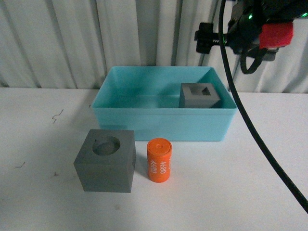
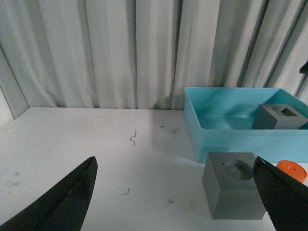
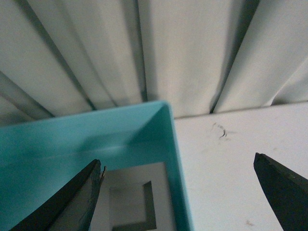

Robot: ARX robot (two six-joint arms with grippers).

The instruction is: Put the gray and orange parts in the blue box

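The left tool (image 2: 174, 161) gapes wide and empty, left of the light turquoise-blue plastic box (image 1: 159, 126) on the white tabletop (image 1: 38, 144). Before the box's left half stands a matte gray cube with a round recess (image 1: 105, 161), before its middle a small orange "4680" cylinder (image 1: 159, 160), and inside its right end a gray square-recessed cube (image 1: 198, 96). The right tool (image 3: 177, 161) hangs wide and empty over the box's far right corner.

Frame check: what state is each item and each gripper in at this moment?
Light turquoise-blue plastic box: holding one cube.
Matte gray cube with square recess: upright inside box.
Matte gray cube with round recess: on white table, outside box.
Orange cylinder printed 4680: standing on table, outside box.
Left gripper: open, empty.
Right gripper: open, empty.
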